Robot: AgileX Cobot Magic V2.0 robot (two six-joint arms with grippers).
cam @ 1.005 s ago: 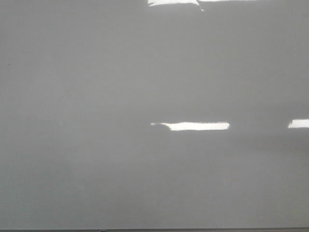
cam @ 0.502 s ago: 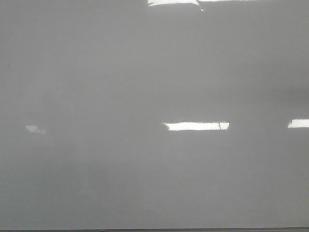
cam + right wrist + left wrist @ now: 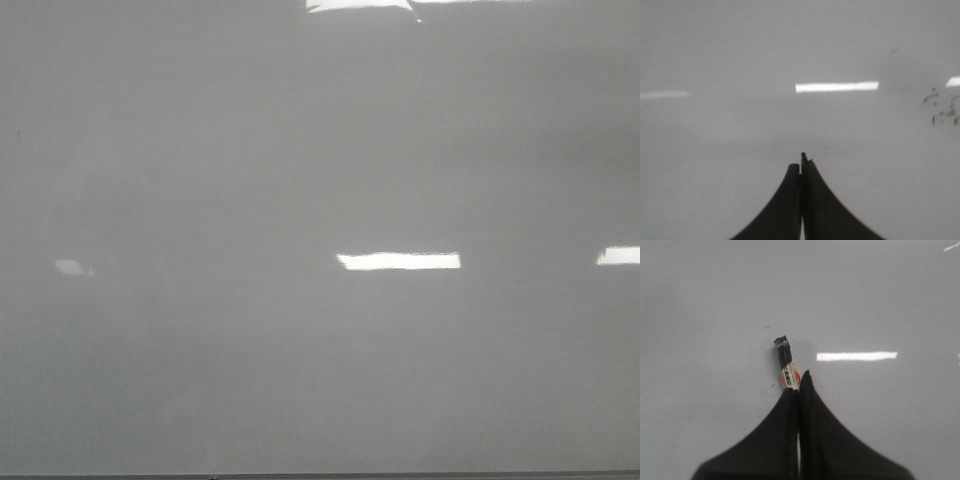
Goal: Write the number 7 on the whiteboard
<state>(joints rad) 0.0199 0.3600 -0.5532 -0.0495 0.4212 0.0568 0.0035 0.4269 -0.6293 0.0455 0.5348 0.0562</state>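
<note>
The whiteboard [image 3: 300, 150] fills the front view as a glossy pale grey surface, and no number 7 shows on it in any view. Neither gripper appears in the front view. In the left wrist view my left gripper [image 3: 799, 382] is shut on a marker [image 3: 786, 362] with a white and red barrel. Its black tip points at the whiteboard [image 3: 715, 300]; I cannot tell whether it touches. In the right wrist view my right gripper [image 3: 801, 162] is shut with nothing in it, facing the whiteboard [image 3: 740, 50].
Bright rectangular light reflections [image 3: 398, 261] lie across the board. A thin dark bottom edge [image 3: 320, 477] runs along the front view's lower border. Faint dark smudges [image 3: 942, 107] mark the board in the right wrist view, and small specks [image 3: 767, 328] sit near the marker tip.
In the front view the middle reflection has grown shorter at both ends, and a small bright patch has appeared at the left. No mark has appeared on the board.
</note>
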